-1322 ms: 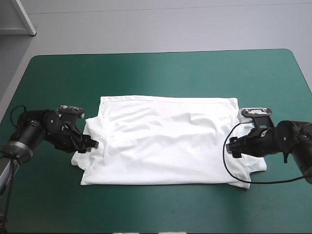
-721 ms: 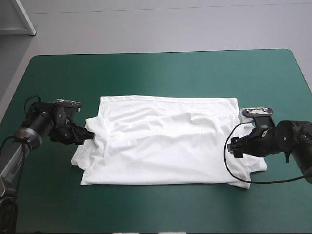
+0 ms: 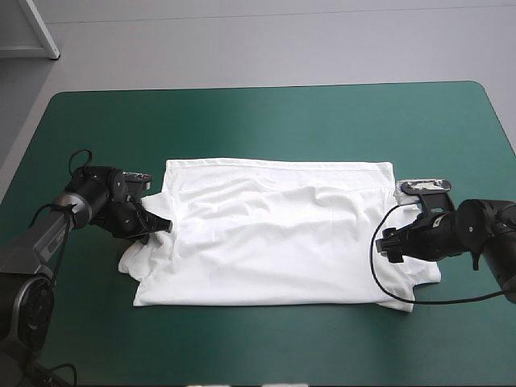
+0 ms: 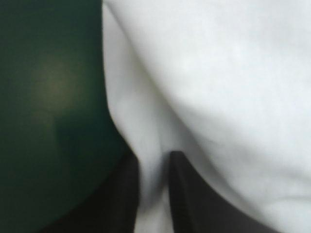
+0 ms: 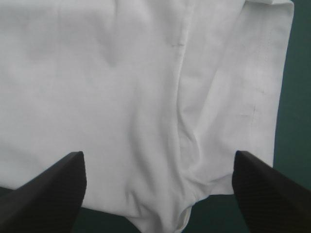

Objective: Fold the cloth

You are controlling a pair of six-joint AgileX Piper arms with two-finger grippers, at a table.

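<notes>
The white T-shirt (image 3: 278, 230) lies spread across the middle of the teal-green table, wrinkled, with its left side bunched up. My left gripper (image 3: 161, 225) is at that left edge, closing on a fold of the T-shirt (image 4: 204, 82); white cloth runs between its two black fingers (image 4: 124, 194). My right gripper (image 3: 390, 244) is held above the shirt's right edge and stands open. In the right wrist view its fingers (image 5: 53, 189) are far apart, with the T-shirt (image 5: 121, 87) and a hemmed edge lying ahead of them.
Bare teal-green cover (image 3: 266, 121) surrounds the shirt on all sides, widest toward the far edge. A strip of the cover (image 4: 48, 97) shows beside my left gripper.
My left gripper has moved down onto the shirt's left edge and is closing on the cloth there. The right gripper has stayed put.
</notes>
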